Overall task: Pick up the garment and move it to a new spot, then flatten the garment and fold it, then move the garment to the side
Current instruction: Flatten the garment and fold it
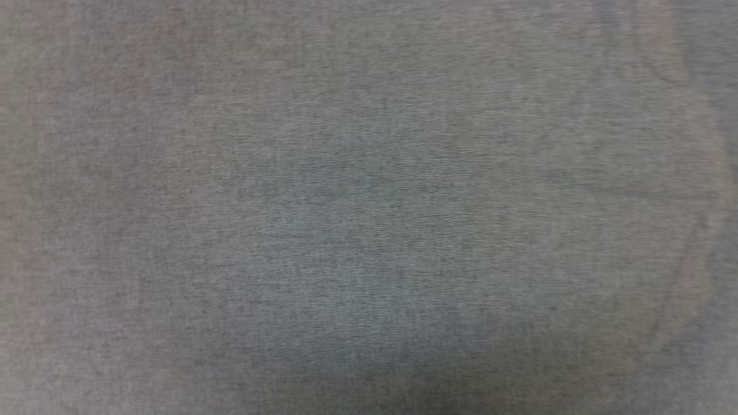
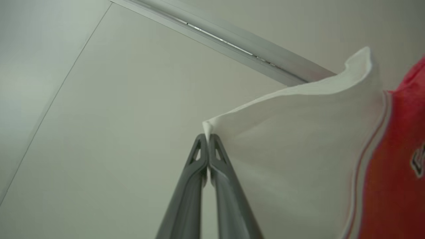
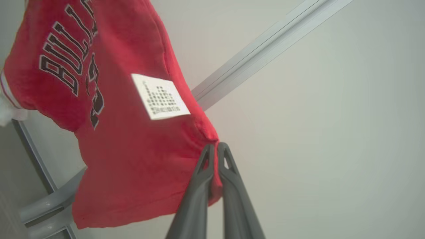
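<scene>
The garment (image 2: 298, 159) is held up in the air between both arms, the left gripper (image 2: 208, 136) clamped tight on a white corner of it and the right gripper (image 3: 217, 147) pinching its red edge near the white label (image 3: 160, 96), with a grey rail (image 2: 232, 43) behind.

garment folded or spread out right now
Spread, not folded: the garment hangs open in the air, the left gripper shut on its white corner, the right gripper on its red edge.
</scene>
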Motion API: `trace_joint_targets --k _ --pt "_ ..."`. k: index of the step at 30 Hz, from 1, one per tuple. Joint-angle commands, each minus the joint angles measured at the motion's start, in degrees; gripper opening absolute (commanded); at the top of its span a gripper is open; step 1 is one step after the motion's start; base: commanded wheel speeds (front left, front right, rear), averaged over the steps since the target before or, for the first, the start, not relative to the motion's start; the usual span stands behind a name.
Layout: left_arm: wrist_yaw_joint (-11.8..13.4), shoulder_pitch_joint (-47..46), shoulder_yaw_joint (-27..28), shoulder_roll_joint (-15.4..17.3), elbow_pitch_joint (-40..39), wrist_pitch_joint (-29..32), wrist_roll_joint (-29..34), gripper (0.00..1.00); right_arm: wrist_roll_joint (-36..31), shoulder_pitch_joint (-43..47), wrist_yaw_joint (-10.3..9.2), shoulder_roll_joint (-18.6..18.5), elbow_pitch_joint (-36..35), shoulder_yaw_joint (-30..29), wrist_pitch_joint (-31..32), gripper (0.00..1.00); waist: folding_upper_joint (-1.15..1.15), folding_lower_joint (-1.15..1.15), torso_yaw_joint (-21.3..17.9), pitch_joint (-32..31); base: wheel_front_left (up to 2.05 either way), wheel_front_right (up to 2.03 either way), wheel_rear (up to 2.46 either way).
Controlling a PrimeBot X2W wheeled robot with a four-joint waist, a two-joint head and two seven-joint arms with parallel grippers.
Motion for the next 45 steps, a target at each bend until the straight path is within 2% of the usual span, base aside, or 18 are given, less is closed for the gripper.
trace_joint_targets --k 1,8,13,18,21,25,30,32,37,40,43,45 --pt "0.7 2.7 -0.1 0.6 -0.9 0.1 -0.9 0.00 0.5 1.6 -0.14 -0.7 -0.5 0.4 -0.3 0.00 0.00 0.00 1.8 1.1 0.00 0.00 0.00" --pt "8.4 30.3 0.9 5.3 -18.6 0.0 -7.8 0.00 3.0 14.5 -0.15 -6.5 -10.2 0.4 -0.2 0.00 0.00 0.00 4.5 -0.9 0.00 0.00 0.00" --pt "14.1 52.2 3.6 9.9 -28.2 0.0 -11.8 0.00 1.9 29.3 -0.14 -11.8 -18.9 -0.1 -0.2 0.00 0.00 0.00 4.4 -5.0 0.00 0.00 0.00" --pt "20.0 71.2 7.4 12.9 -36.0 0.0 -12.9 0.00 2.7 47.9 -0.15 -15.4 -26.7 -7.8 -0.2 0.00 0.00 0.00 4.0 -10.0 0.00 0.00 0.00" --pt "20.9 81.1 8.6 13.6 -40.6 0.0 -13.5 0.00 2.7 60.3 -0.15 -14.7 -30.3 -15.7 -0.2 0.00 0.00 0.00 3.5 -13.0 0.00 0.00 0.00" --pt "18.1 92.2 8.8 13.8 -45.8 0.0 -14.9 0.00 1.6 76.9 -0.14 -11.9 -36.0 -24.6 -0.2 0.00 0.00 0.00 2.8 -16.3 0.00 0.00 0.00" --pt "13.4 103.1 9.1 15.4 -52.0 0.0 -17.5 0.00 0.8 92.5 -0.14 -9.1 -42.7 -32.1 -0.2 0.00 0.00 0.00 2.2 -18.8 0.00 0.00 0.00" --pt "12.8 105.0 9.7 15.7 -53.6 0.0 -18.1 0.00 0.8 95.1 -0.14 -8.5 -43.9 -34.1 -0.2 0.00 0.00 0.00 2.3 -19.2 0.00 0.00 0.00" --pt "11.4 113.4 14.6 17.7 -59.8 0.0 -20.8 0.00 -0.1 106.4 -0.14 -6.5 -49.7 -43.1 -0.2 0.00 0.00 0.00 2.3 -20.9 0.00 0.00 0.00" --pt "9.8 116.2 17.0 18.5 -61.4 0.0 -22.5 0.00 0.7 110.1 -0.14 -6.9 -51.0 -44.3 -0.2 0.00 0.00 0.00 1.8 -21.4 0.00 0.00 0.00" --pt "7.2 116.0 19.9 17.8 -60.9 0.0 -24.3 0.00 2.4 111.3 -0.14 -7.6 -49.9 -42.6 -0.2 0.00 0.00 0.00 1.4 -21.6 0.00 0.00 0.00" --pt "4.8 113.8 22.0 16.2 -60.2 0.0 -25.8 0.00 3.4 110.0 -0.14 -7.7 -48.8 -41.3 -0.2 0.00 0.00 0.00 1.4 -21.5 0.00 0.00 0.00"
